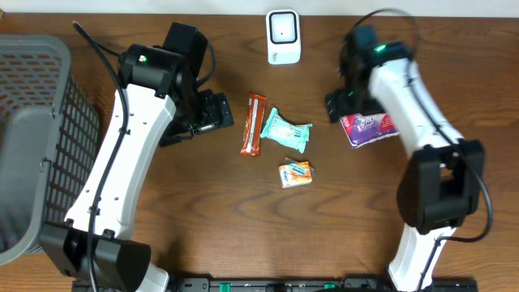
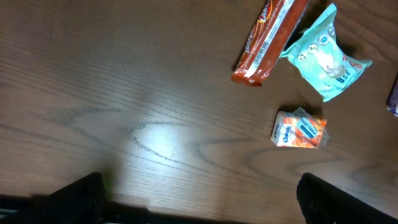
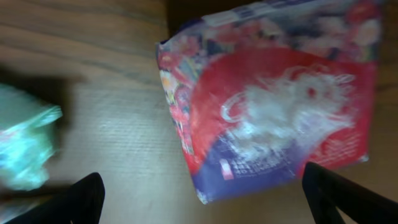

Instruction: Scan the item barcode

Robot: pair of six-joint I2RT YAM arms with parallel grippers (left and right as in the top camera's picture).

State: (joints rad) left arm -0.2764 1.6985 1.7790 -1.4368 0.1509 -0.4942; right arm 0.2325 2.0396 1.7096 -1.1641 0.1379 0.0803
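Note:
A red and purple snack packet (image 1: pixel 369 128) lies flat on the wooden table at the right. In the right wrist view this packet (image 3: pixel 273 93) fills the upper right, just ahead of my open right gripper (image 3: pixel 202 199), which has nothing between its fingers. From overhead, the right gripper (image 1: pixel 336 105) sits at the packet's left end. The white barcode scanner (image 1: pixel 283 36) stands at the back centre. My left gripper (image 1: pixel 219 112) is open and empty, left of an orange bar (image 1: pixel 254 124). In the left wrist view the left gripper (image 2: pixel 202 199) hovers over bare wood.
A teal packet (image 1: pixel 285 130) and a small orange packet (image 1: pixel 295 173) lie mid-table beside the bar. The left wrist view shows the bar (image 2: pixel 267 40), teal packet (image 2: pixel 323 56) and small orange packet (image 2: pixel 300 129). A grey mesh basket (image 1: pixel 36 138) stands at the far left.

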